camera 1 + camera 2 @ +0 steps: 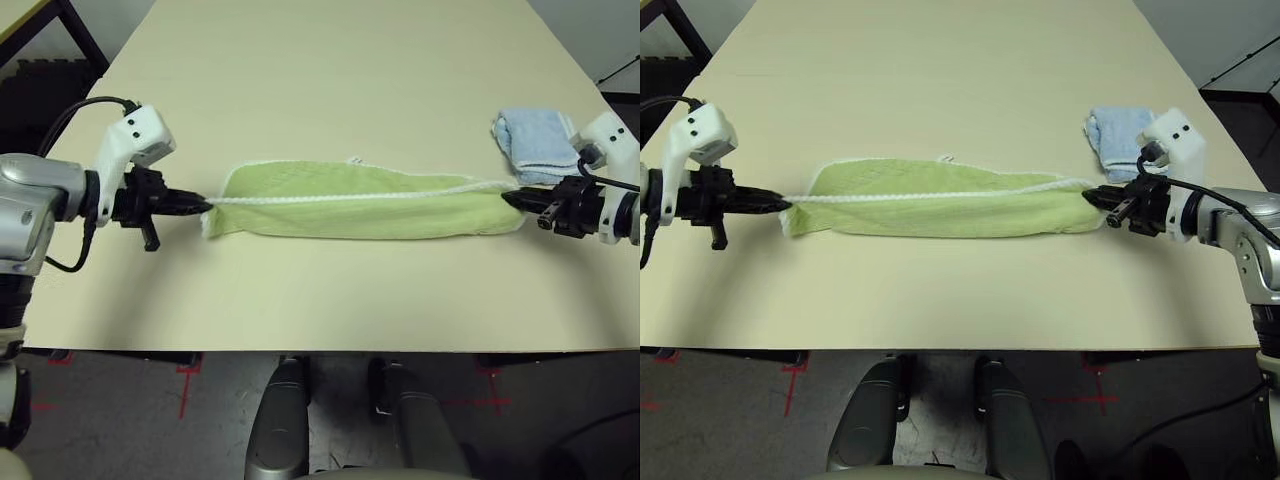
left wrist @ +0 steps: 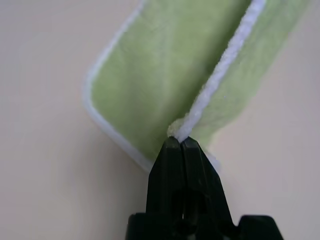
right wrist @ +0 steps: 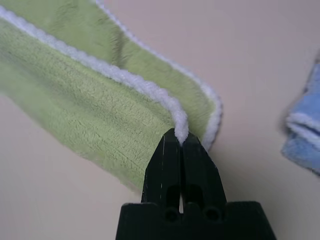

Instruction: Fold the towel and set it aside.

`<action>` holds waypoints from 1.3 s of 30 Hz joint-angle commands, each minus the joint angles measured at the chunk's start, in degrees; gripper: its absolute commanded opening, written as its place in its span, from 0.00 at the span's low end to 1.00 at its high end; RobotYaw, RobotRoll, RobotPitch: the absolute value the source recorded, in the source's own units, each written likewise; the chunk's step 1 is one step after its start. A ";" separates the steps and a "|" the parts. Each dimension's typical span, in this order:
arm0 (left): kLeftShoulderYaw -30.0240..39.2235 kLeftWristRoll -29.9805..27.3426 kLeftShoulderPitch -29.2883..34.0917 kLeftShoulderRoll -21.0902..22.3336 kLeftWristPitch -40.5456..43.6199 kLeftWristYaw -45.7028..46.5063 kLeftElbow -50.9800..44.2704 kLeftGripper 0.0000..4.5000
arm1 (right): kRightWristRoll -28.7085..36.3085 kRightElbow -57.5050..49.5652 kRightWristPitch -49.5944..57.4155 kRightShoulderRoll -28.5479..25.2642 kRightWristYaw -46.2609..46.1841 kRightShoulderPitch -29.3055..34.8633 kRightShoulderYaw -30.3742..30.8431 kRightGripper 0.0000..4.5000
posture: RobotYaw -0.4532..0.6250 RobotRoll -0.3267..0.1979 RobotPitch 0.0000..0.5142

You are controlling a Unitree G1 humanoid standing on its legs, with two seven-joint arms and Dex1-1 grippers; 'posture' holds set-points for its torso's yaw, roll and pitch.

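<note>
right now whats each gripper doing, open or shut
Left gripper: shut on the white edging of the green towel at its left end.
Right gripper: shut on the towel's edging at its right end.

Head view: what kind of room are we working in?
Likely a lab or test room: a plain beige table, red tape crosses on the grey floor, and black foam mats in the corner.

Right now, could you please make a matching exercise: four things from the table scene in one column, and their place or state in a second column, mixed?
Things:
1. green towel
2. blue towel
3. left end effector
4. right end effector

States:
A. folded small, lying beyond the right arm
B. shut on the green towel's left end
C. stretched between both arms
D. shut on the green towel's right end

Pairs: 1-C, 2-A, 3-B, 4-D
</note>
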 commanded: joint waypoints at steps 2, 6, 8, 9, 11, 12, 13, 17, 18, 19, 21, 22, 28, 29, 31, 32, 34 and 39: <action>-1.35 3.63 -3.52 -2.78 -3.42 2.79 5.48 0.01 | -3.08 3.08 -1.12 0.66 -2.92 -0.73 0.88 0.00 | 0.55 0.62 0.41; -0.99 4.30 -5.90 -3.07 -4.76 2.44 8.23 0.01 | -4.02 3.82 -1.98 0.83 -3.22 -0.69 1.18 0.00 | 0.55 0.62 0.41; -1.01 4.09 -6.20 -2.22 -4.79 0.78 8.47 0.01 | -3.93 3.90 -2.21 0.72 -2.87 -0.46 1.05 0.00 | 0.55 0.62 0.41; -1.03 4.21 -6.21 -1.81 -5.08 0.24 8.72 0.01 | -3.89 3.93 -2.37 0.58 -2.69 -0.30 0.98 0.00 | 0.55 0.62 0.41; -0.96 4.82 -6.50 -1.01 -6.22 -0.37 10.16 0.01 | -4.03 4.48 -2.90 0.25 -2.35 -0.17 1.00 0.00 | 0.56 0.62 0.41; -0.94 5.10 -6.69 -0.74 -6.77 -0.61 10.91 0.01 | -4.13 4.80 -3.18 0.13 -2.18 -0.18 1.08 0.00 | 0.56 0.62 0.41; -0.89 5.70 -7.26 -0.66 -7.48 -0.10 12.21 0.01 | -4.30 5.19 -3.53 0.09 -2.20 -0.30 1.15 0.00 | 0.56 0.62 0.41; -1.24 7.35 -9.54 -0.98 -10.93 0.18 16.24 0.01 | -5.49 7.92 -5.61 1.00 -4.04 -2.26 1.67 0.00 | 0.56 0.62 0.40; -1.40 7.64 -9.82 -1.34 -11.78 0.42 16.87 0.01 | -5.67 8.37 -5.93 1.32 -4.33 -2.70 1.85 0.00 | 0.56 0.62 0.40; -1.38 7.88 -10.24 -2.00 -12.32 1.16 17.60 0.01 | -5.94 8.70 -6.36 1.71 -4.62 -3.07 2.06 0.00 | 0.56 0.62 0.40; -1.34 8.23 -10.97 -3.20 -13.20 2.31 18.78 0.01 | -6.40 9.08 -6.94 2.51 -5.14 -3.68 2.17 0.00 | 0.56 0.62 0.40; -1.33 8.41 -11.22 -3.71 -13.74 2.77 19.21 0.01 | -6.57 9.16 -7.12 2.83 -5.30 -3.91 2.19 0.00 | 0.56 0.62 0.40; -1.91 10.84 -13.77 -7.53 -17.66 6.56 24.14 0.01 | -8.08 10.53 -8.16 4.82 -6.99 -5.73 2.43 0.00 | 0.55 0.62 0.40; -1.97 11.08 -14.00 -7.94 -18.08 6.75 24.63 0.01 | -8.32 10.63 -8.22 5.09 -7.19 -5.95 2.53 0.00 | 0.55 0.62 0.41; -2.09 11.42 -14.21 -8.90 -18.85 7.00 25.36 0.01 | -8.92 10.97 -8.09 5.94 -7.96 -6.52 2.76 0.00 | 0.54 0.62 0.41; -2.11 11.59 -14.30 -9.36 -19.12 7.23 25.70 0.01 | -9.20 11.12 -8.14 6.30 -8.22 -6.71 2.90 0.00 | 0.54 0.62 0.41; -2.62 12.31 -14.02 -10.35 -20.11 7.53 26.43 0.01 | -10.70 12.50 -8.99 7.44 -9.40 -7.43 3.81 0.00 | 0.54 0.62 0.41; -2.81 13.56 -13.94 -11.37 -21.18 7.46 27.40 0.01 | -12.73 15.95 -10.37 9.51 -10.73 -8.98 4.94 0.00 | 0.54 0.62 0.43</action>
